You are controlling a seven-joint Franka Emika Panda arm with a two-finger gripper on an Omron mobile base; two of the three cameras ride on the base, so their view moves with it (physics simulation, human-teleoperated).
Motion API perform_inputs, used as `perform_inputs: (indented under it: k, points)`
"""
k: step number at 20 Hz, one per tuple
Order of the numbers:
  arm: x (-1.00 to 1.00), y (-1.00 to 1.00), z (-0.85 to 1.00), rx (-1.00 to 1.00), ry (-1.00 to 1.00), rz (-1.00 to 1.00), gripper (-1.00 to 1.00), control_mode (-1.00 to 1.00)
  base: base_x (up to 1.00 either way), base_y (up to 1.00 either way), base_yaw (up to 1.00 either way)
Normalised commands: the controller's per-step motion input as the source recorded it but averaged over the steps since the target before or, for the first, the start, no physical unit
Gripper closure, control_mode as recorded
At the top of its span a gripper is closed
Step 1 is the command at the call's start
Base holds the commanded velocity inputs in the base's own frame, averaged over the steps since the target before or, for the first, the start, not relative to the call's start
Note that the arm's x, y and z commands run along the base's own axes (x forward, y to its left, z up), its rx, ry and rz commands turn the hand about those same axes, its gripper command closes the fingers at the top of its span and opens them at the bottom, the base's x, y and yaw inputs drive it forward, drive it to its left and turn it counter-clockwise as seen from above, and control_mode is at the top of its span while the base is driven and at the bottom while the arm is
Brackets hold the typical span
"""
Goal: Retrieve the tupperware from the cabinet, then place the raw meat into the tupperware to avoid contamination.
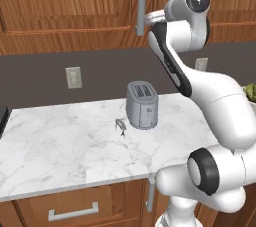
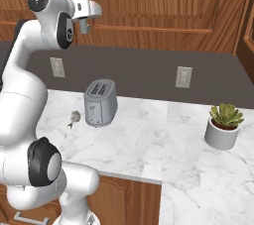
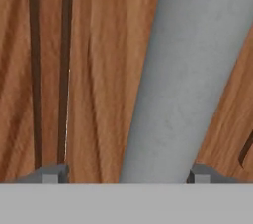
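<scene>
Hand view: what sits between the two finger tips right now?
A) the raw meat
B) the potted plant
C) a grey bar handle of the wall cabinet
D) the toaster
C: in the hand view the gripper has its jaws standing apart on either side of the grey bar handle, with the brown cabinet door behind it; the raw meat lies on the counter beside the toaster.

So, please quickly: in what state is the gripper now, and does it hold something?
Gripper: open, its fingertips on either side of the grey cabinet handle, not clamped on it; it holds nothing.
</scene>
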Motion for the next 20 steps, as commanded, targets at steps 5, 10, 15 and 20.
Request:
perform_inputs:
  k: [5,10,15,20]
  points:
    - [0.06,-0.01,-0.02,0.00,0.00,0.00,1.00,-1.00,0.00,0.00,0.00]
    - [-0.17,-0.28,-0.03,0.03,0.12,-0.03,1.00,-1.00,0.00,0.00,0.00]
    - [-0.44,-0.40,0.00,0.07,0.11,-0.05,1.00,-1.00,0.00,0.00,0.00]
    - [-0.83,-0.41,-0.03,0.09,-0.03,-0.03,1.00,-1.00,0.00,0.00,0.00]
